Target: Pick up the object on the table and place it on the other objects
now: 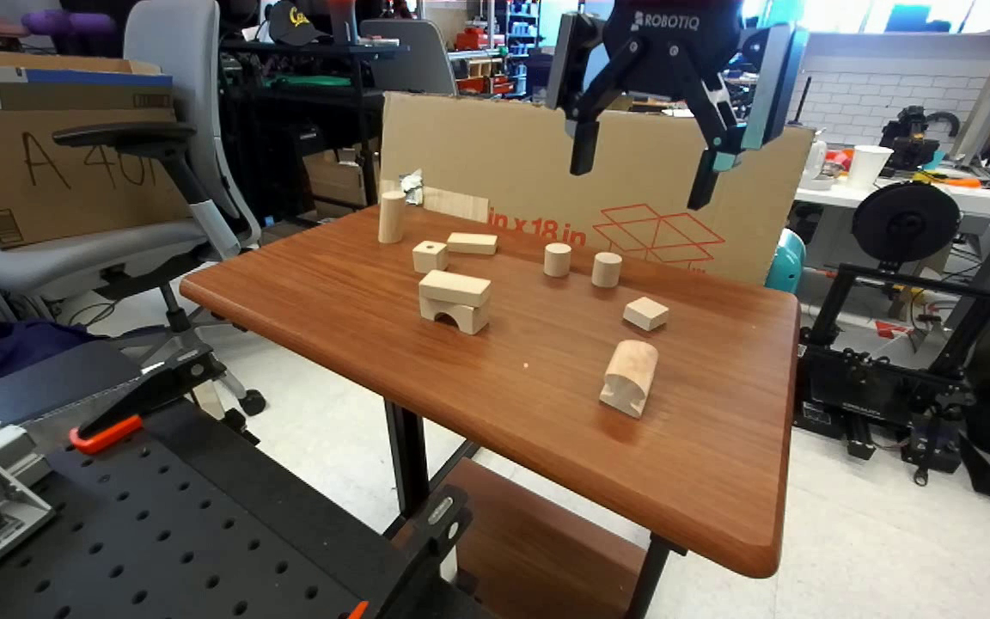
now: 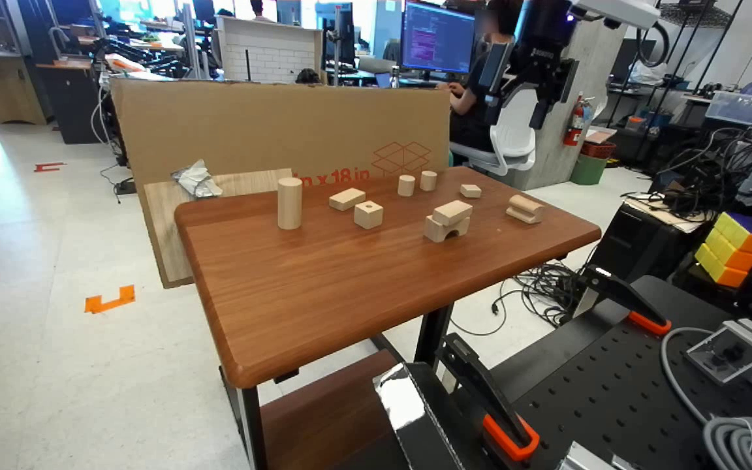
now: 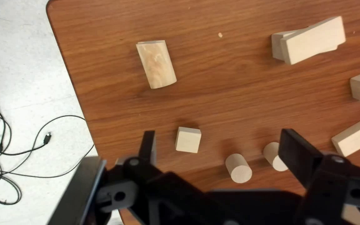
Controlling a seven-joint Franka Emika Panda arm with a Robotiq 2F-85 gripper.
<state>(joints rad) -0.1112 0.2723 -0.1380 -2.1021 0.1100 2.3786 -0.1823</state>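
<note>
The small pale wooden block (image 1: 646, 313) lies flat on the table, in both exterior views (image 2: 470, 191). In the wrist view it (image 3: 188, 140) shows between the fingers, nearer the left one. The arch-shaped block (image 1: 454, 315) stands notch down with an oblong block (image 1: 455, 287) on top. This pile also shows in an exterior view (image 2: 438, 230) and at the upper right of the wrist view (image 3: 279, 47). My gripper (image 1: 643, 164) is open and empty, high above the table; it also shows in an exterior view (image 2: 515, 114) and the wrist view (image 3: 219, 140).
Two short cylinders (image 1: 557, 260) (image 1: 606, 270) stand near the small block. A rounded block (image 1: 630, 376) lies toward the table's end. A holed cube (image 1: 430, 256), a flat oblong block (image 1: 472, 244) and a tall cylinder (image 1: 391, 217) stand farther off. A cardboard sheet (image 2: 271, 124) stands behind the table.
</note>
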